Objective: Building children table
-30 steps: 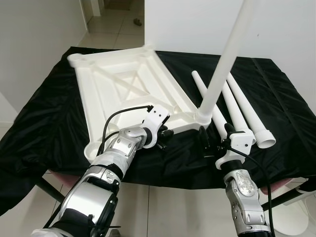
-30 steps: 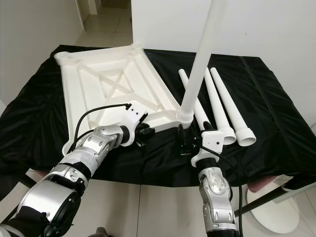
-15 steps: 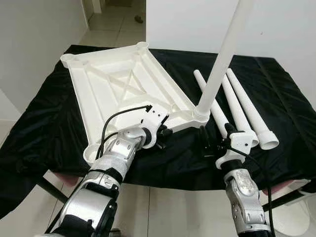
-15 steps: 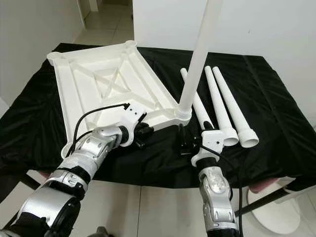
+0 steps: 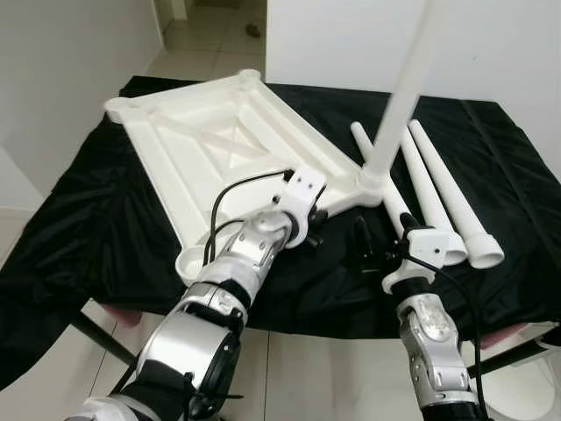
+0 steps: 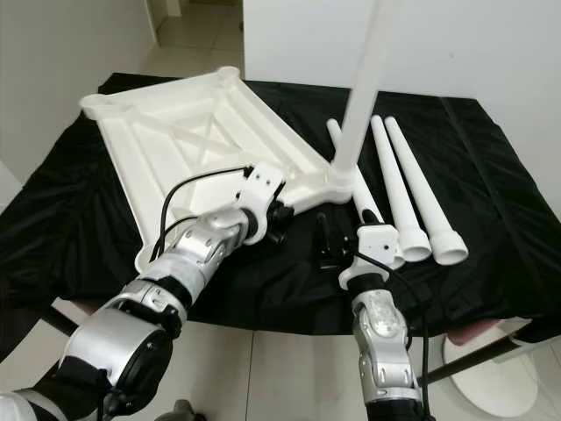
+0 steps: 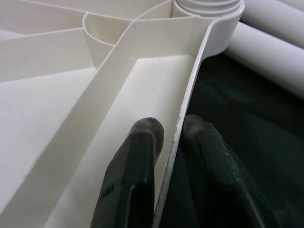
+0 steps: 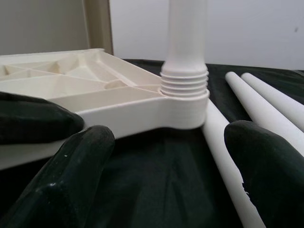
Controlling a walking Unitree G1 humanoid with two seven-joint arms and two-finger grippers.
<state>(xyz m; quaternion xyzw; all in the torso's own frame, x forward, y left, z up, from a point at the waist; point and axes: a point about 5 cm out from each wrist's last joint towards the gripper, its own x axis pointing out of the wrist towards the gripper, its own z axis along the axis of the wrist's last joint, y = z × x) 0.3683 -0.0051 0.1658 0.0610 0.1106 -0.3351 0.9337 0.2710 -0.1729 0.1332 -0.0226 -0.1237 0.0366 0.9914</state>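
The white plastic tabletop (image 5: 219, 149) lies upside down on the black-draped table. One white leg (image 5: 399, 96) stands upright in the socket at its near right corner (image 5: 372, 182). My left gripper (image 5: 314, 224) is shut on the tabletop's near rim, just left of that corner. The left wrist view shows the thin rim (image 7: 190, 95) pinched between the two black fingers (image 7: 137, 156). My right gripper (image 5: 368, 250) is open above the cloth just in front of the corner socket (image 8: 184, 102), touching nothing. Three loose legs (image 5: 443, 197) lie side by side to the right.
The black cloth (image 5: 88, 237) covers the whole table and hangs over its near edge. A white wall stands behind the table, and a tiled doorway (image 5: 202, 26) opens at the far left. A white round base (image 6: 491, 373) sits on the floor at the near right.
My left gripper has moved right and away from me with the rim in it. The tabletop has swung with it, bringing the leg corner closer to the loose legs. The right gripper has barely moved.
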